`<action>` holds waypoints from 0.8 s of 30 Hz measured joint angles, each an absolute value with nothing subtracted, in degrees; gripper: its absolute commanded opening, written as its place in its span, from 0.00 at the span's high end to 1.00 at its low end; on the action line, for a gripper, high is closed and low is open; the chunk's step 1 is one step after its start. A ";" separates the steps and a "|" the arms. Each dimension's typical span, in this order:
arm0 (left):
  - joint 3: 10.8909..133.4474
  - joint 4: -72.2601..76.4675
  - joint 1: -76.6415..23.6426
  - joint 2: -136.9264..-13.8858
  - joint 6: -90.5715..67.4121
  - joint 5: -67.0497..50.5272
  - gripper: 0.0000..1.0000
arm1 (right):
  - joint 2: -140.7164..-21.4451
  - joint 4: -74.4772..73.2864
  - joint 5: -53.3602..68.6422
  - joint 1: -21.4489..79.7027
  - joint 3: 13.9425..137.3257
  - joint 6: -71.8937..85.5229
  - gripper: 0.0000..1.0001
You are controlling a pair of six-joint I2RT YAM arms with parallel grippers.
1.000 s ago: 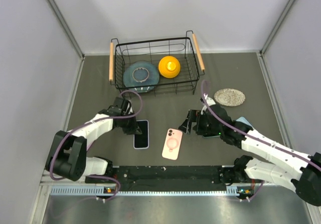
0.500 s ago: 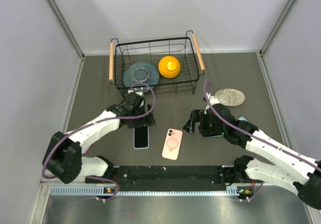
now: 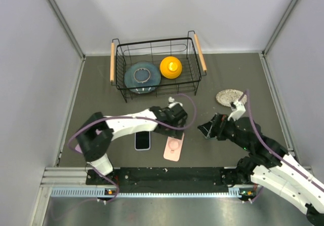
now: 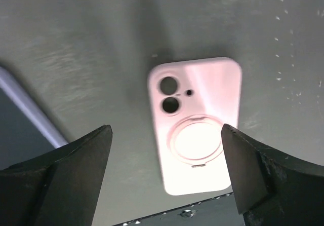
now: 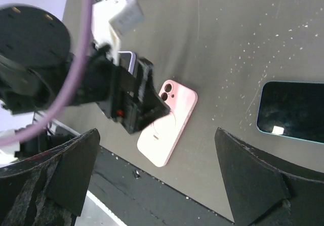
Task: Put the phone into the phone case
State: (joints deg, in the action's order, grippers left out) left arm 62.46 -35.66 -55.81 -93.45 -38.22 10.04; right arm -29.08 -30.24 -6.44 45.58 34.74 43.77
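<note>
Left gripper [image 4: 164, 129] slid over above the phone case [image 4: 195, 124], wide open, empty; case lies near-to-far, camera end toward the surface's far edge.

Left gripper [image 3: 175, 126] from the phone [image 3: 143, 141] to above the pink case [image 3: 173, 150]; right gripper [image 3: 205, 128] farther right.

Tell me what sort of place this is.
Likely a robot test cell, not a home: left arm and right arm bolted to a rail at a grey table, plain white walls around it, staged props: case, phone, basket.
</note>
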 measured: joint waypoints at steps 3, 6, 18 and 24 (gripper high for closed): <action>67.81 -37.91 -60.18 -100.18 -38.24 11.31 0.02 | -24.32 -31.94 -8.05 45.58 33.19 45.47 0.04; 70.85 -39.18 -63.59 -104.20 -38.89 12.32 0.01 | -22.20 -34.85 -9.72 45.58 32.93 46.33 0.04; 71.26 -41.17 -65.58 -106.06 -40.62 13.76 0.16 | -20.51 -39.22 -11.99 45.58 32.53 47.22 0.04; 71.26 -41.45 -65.69 -106.30 -41.12 14.76 0.19 | -20.45 -39.27 -11.99 45.58 31.86 47.68 0.04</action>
